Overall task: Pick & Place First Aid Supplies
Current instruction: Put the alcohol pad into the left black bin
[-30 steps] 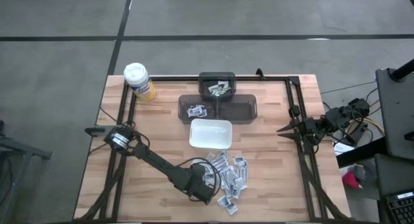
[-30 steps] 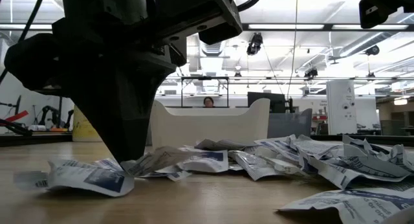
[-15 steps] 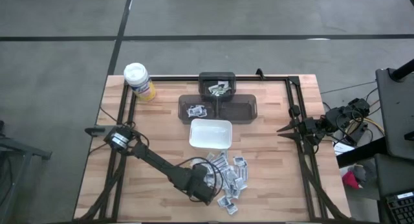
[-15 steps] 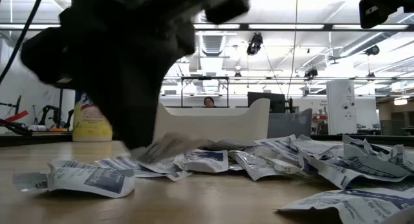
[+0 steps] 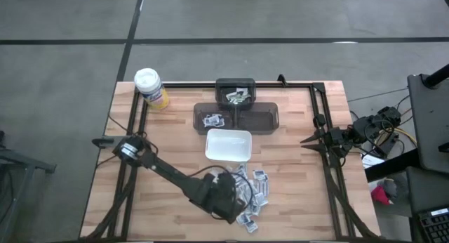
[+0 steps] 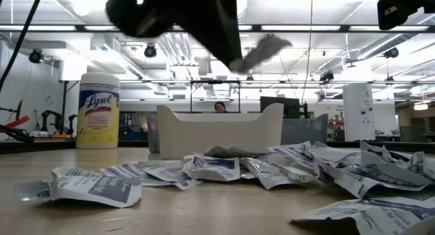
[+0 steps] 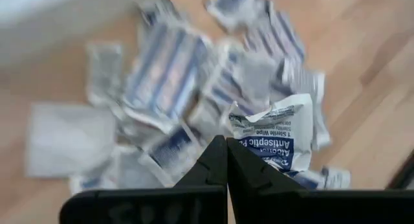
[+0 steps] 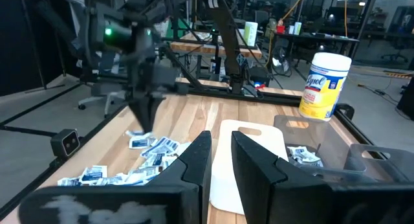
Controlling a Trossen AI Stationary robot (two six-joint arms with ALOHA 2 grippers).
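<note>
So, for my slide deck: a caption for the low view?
Left gripper lifts one packet above the pile of packets.

Both arms dark, near-black, built of slim links and bulkier joint housings. Left arm (image 5: 168,176): round pale-ringed joint at base, upper left of its span; black cable looped near wrist. Right arm (image 5: 351,134): cable bundle at right edge. Fingers (image 7: 249,169) matt black, tapering to narrow tips.

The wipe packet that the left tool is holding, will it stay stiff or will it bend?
The packet probably flops: it looks crumpled where the shut left tool pinches it. It seems light, hanging in the air by one edge. Its thin foil may slip.
</note>
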